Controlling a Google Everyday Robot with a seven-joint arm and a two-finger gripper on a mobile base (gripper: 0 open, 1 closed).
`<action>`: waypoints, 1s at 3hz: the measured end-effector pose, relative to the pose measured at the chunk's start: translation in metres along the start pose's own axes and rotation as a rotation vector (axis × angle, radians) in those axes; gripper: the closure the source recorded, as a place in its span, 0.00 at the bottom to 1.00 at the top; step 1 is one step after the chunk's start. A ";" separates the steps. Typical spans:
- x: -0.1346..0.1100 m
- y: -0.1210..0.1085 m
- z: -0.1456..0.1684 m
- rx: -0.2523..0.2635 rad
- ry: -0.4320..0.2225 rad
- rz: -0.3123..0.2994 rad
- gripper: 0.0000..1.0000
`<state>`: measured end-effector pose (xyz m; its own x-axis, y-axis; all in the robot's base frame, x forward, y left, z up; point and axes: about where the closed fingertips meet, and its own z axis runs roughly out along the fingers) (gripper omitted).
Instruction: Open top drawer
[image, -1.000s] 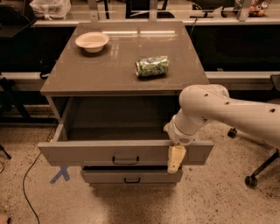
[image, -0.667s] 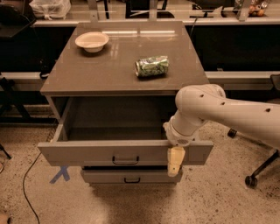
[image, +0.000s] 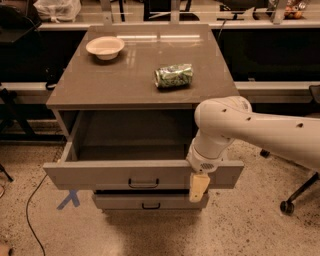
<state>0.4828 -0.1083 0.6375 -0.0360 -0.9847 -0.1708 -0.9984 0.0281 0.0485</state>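
Note:
The top drawer (image: 95, 175) of the grey cabinet stands pulled well out, its inside empty and its small black bar handle (image: 143, 184) centred on the front panel. My white arm comes in from the right and bends down over the drawer's front right part. My gripper (image: 199, 188) hangs in front of the drawer front, right of the handle and apart from it. Only one cream finger (image: 199, 187) shows, pointing down.
A lower grey drawer (image: 150, 202) sits nearly closed beneath. On the cabinet top lie a white bowl (image: 105, 47) at back left and a crushed green can (image: 173, 76). A chair wheel (image: 286, 206) stands at right. Blue tape (image: 68, 199) and a cable lie on the floor at left.
The arm's elbow has shifted slightly left. The drawer and the gripper stay about where they were.

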 end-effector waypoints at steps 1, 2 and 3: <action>0.009 0.016 -0.001 -0.048 0.011 0.039 0.50; 0.021 0.037 -0.003 -0.074 0.002 0.086 0.81; 0.021 0.037 -0.003 -0.074 0.002 0.085 0.00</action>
<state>0.4449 -0.1285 0.6390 -0.1206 -0.9796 -0.1607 -0.9858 0.0991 0.1356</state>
